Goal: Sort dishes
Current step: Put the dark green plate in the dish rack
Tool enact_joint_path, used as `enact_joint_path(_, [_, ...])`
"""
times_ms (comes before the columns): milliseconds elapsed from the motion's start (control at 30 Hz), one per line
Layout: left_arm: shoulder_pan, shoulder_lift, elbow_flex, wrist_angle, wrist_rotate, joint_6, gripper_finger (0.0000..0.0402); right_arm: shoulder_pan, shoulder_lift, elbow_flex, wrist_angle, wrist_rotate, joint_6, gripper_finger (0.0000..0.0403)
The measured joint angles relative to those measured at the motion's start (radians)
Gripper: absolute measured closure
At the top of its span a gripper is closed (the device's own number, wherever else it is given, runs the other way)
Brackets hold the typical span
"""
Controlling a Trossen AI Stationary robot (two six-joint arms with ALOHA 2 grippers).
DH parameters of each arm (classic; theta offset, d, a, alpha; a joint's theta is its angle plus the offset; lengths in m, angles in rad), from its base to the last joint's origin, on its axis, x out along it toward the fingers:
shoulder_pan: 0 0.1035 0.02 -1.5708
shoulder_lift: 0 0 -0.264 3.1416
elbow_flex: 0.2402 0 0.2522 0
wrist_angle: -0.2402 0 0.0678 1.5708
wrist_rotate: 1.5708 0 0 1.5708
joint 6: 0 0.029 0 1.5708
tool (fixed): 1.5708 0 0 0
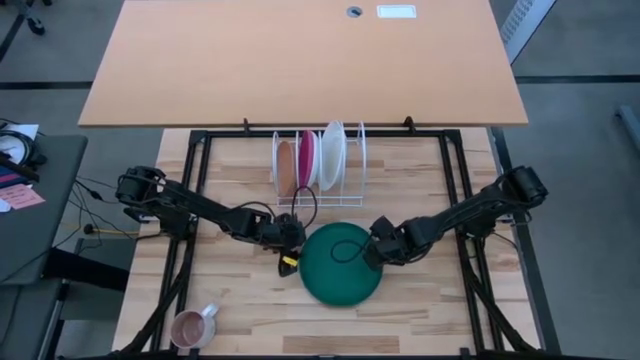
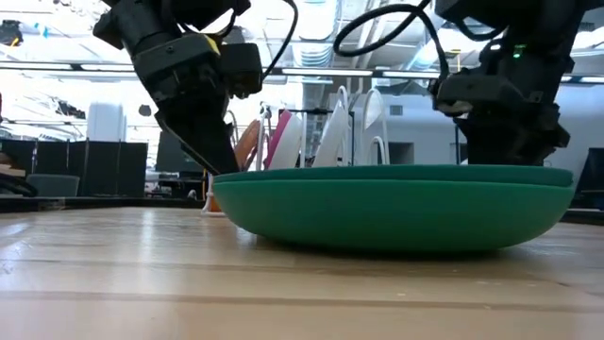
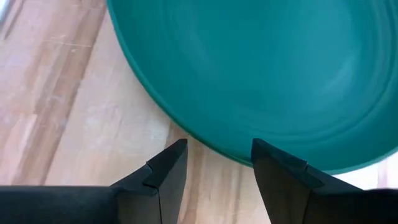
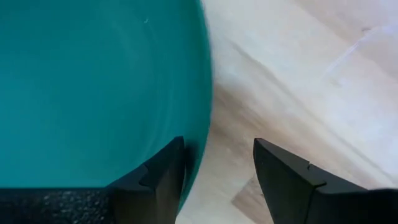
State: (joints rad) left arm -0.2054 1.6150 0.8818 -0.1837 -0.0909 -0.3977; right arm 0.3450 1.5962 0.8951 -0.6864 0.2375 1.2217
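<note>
Fingers of our left gripper and right gripper stand apart, flanking the green plate's 9 and 3 o'clock rims; it lies flat on the table.

Even, bright overhead light fell on the wooden table, with only faint shadows under the arms. In the low view, ceiling lights glared white behind the rack. Both wrist views showed the green plate soft and slightly blurred.
</note>
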Motion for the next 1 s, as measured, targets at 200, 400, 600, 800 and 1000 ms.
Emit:
enact_joint_path(200, [0.005, 0.0, 0.0, 0.026, -0.015, 0.019, 0.0228, -0.008, 0.011, 0.0, 0.002, -0.009, -0.052, 0.0209])
enact_joint_path(400, [0.011, 0.007, 0.0, 0.022, -0.022, 0.02, 0.0228, -0.014, 0.0, -0.002, -0.002, -0.009, -0.053, 0.0214])
enact_joint_path(600, [0.011, 0.007, 0.0, 0.006, -0.026, 0.035, 0.0228, -0.014, -0.001, -0.002, 0.007, -0.019, -0.052, 0.0256])
enact_joint_path(800, [0.011, 0.007, 0.0, 0.007, -0.031, 0.051, 0.0228, -0.014, -0.002, -0.002, 0.009, -0.019, -0.066, 0.0337])
enact_joint_path(1000, [0.01, 0.008, 0.0, 0.008, -0.018, 0.058, 0.0228, -0.016, -0.004, 0.002, 0.005, -0.012, -0.055, 0.0388])
